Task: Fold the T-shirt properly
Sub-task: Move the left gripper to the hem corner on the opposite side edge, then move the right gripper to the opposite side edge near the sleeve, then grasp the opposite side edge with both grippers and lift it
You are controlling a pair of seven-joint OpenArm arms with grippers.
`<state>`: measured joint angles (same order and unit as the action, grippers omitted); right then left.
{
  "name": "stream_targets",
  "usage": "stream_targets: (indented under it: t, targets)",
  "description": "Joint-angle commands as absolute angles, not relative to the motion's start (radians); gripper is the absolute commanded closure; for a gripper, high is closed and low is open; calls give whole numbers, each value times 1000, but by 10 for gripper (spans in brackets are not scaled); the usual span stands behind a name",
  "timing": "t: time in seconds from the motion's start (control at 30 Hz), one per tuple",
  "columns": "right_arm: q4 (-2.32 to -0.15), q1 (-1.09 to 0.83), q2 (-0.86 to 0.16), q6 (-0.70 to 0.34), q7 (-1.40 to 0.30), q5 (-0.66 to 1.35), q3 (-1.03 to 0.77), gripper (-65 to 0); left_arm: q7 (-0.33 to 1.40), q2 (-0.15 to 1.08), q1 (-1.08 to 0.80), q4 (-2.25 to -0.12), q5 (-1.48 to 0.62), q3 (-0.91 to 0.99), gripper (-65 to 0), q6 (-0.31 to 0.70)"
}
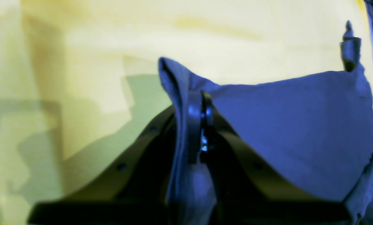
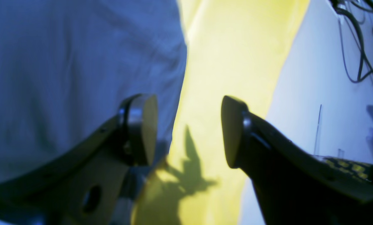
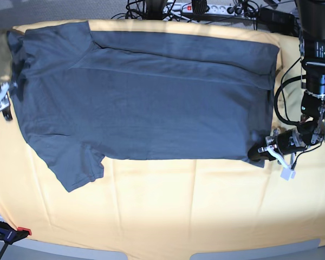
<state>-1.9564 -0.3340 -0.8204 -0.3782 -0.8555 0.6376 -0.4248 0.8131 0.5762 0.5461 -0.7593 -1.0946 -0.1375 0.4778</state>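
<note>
Left gripper (image 1: 202, 103) is clenched on the T-shirt (image 3: 151, 103) hem; right gripper (image 2: 189, 131) is released; folding is barely started.

The T-shirt (image 3: 151, 97) hides its own far side under a fold at 12 o'clock; both wrist views are blurry.

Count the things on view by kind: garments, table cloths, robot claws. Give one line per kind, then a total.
T-shirt: 1
Table cloth: 1
Claws: 2 (left claw, right claw)
Total: 4
</note>
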Motion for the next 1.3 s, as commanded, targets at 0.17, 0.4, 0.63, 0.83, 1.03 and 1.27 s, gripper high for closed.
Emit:
stream_targets:
  t: [0.17, 0.4, 0.63, 0.83, 1.03, 1.27]
  targets:
    - [-1639, -46, -707, -411, -831, 723, -437, -377, 789, 596, 619, -772, -1070, -130, 0, 474]
    - [-1173, 268, -628, -535, -895, 858, -429, -377, 790, 596, 618, -772, -1044, -130, 0, 477]
    - [-826, 475, -589, -577, -892, 860, -357, -377, 794, 596, 618, -772, -1044, -130, 0, 478]
    - [-747, 519, -521, -546, -837, 729, -258, -377, 794, 596, 618, -772, -1044, -130, 0, 478]
    - [-747, 519, -462, -559, -819, 725, -234, -377, 794, 596, 618, -772, -1044, -130, 0, 478]
    - [-747, 528, -435, -643, -825, 735, -234, -275, 793, 596, 618, -772, -1045, -130, 0, 478]
